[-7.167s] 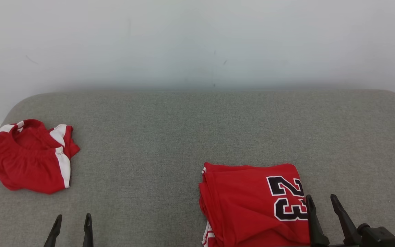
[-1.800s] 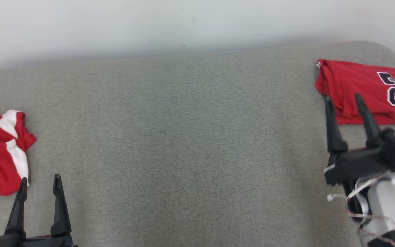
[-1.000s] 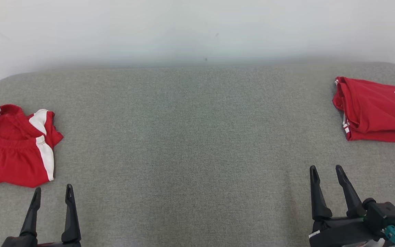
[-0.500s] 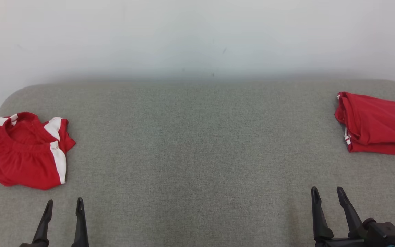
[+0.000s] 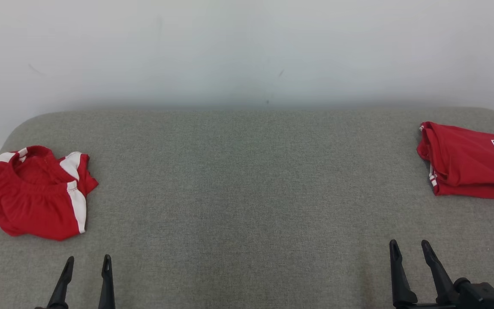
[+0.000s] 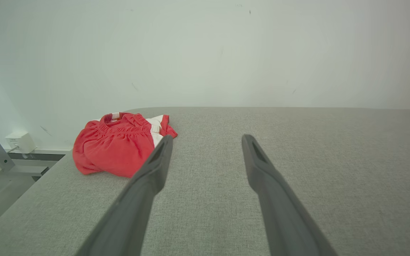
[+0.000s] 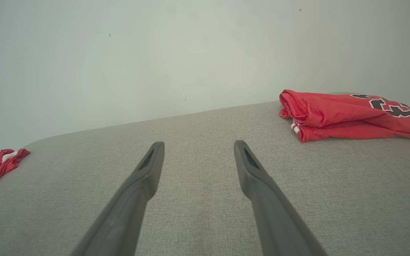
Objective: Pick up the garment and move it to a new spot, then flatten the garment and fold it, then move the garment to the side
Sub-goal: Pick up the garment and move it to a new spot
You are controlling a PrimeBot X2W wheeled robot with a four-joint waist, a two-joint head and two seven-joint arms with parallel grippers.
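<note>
Shorts [image 5: 37, 193] are lying crumpled on the bench [image 5: 247, 180] at left in the head view, with the folded jersey [image 5: 465, 161] at far right. Left wrist view: left hand [image 6: 206, 137] is hovering open near the shorts; pinching only one layer risks dragging them. Right wrist view: right hand [image 7: 198, 142] is idling open and empty.

red jersey [image 5: 465, 165]: folded, right edge | red shorts [image 5: 32, 201]: bunched, left edge

The left end effector [image 5: 88, 260] hovers with jaws spread wide and nothing between them, and well off to its right the right end effector [image 5: 409, 244] is posed alike, jaws parted, empty.
</note>
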